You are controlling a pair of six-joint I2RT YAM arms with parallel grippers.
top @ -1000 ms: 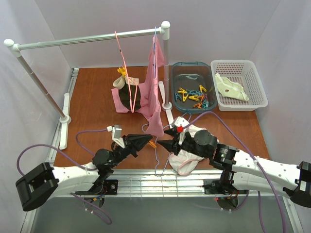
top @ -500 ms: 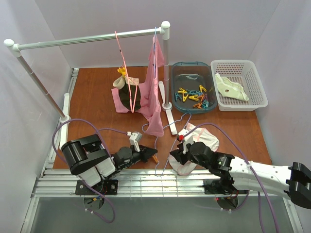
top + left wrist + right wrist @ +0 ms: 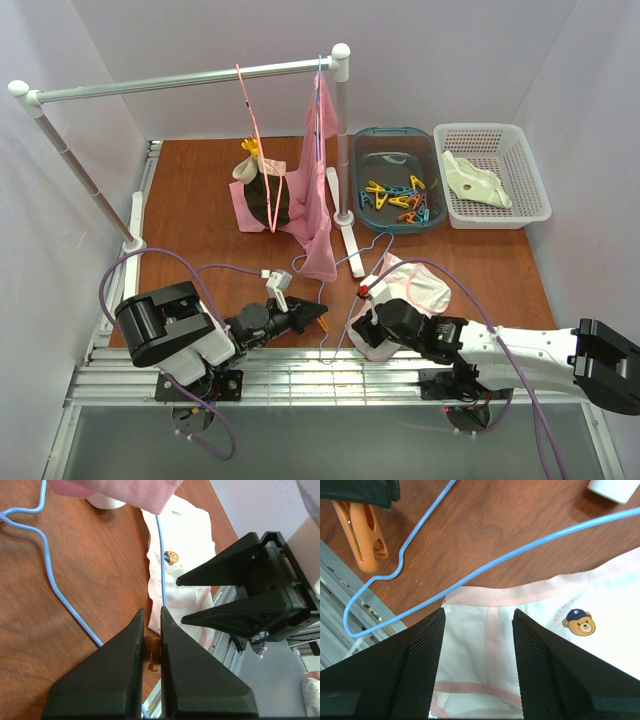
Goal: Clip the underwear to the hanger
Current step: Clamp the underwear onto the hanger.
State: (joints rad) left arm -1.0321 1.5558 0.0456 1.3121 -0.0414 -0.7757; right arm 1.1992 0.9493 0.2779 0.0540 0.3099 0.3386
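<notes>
The underwear (image 3: 415, 290), pale pinkish-white with pink edging and a small bear print, lies flat on the wooden table near the front edge. It also shows in the right wrist view (image 3: 560, 600) and the left wrist view (image 3: 182, 535). The light-blue hanger (image 3: 321, 340) lies flat on the table; its wire crosses just beyond the underwear's waistband (image 3: 520, 554) (image 3: 161, 555). My right gripper (image 3: 362, 330) (image 3: 479, 614) is open, its fingers straddling the underwear's near end. My left gripper (image 3: 316, 318) (image 3: 152, 625) is shut on an orange clothespin (image 3: 362, 535), low beside the hanger wire.
A pink garment (image 3: 318, 200) hangs on another blue hanger. A pink wire hanger (image 3: 255, 130) with dark olive underwear (image 3: 268, 195) hangs from the rail (image 3: 190, 80). A blue bin (image 3: 395, 140) holds several clothespins. A white basket (image 3: 495, 135) holds a cream garment. The rail post (image 3: 342, 150) stands mid-table.
My left arm has folded back and brought the clothespin low to the table. My right gripper has dropped down and towards the near end of the underwear.
</notes>
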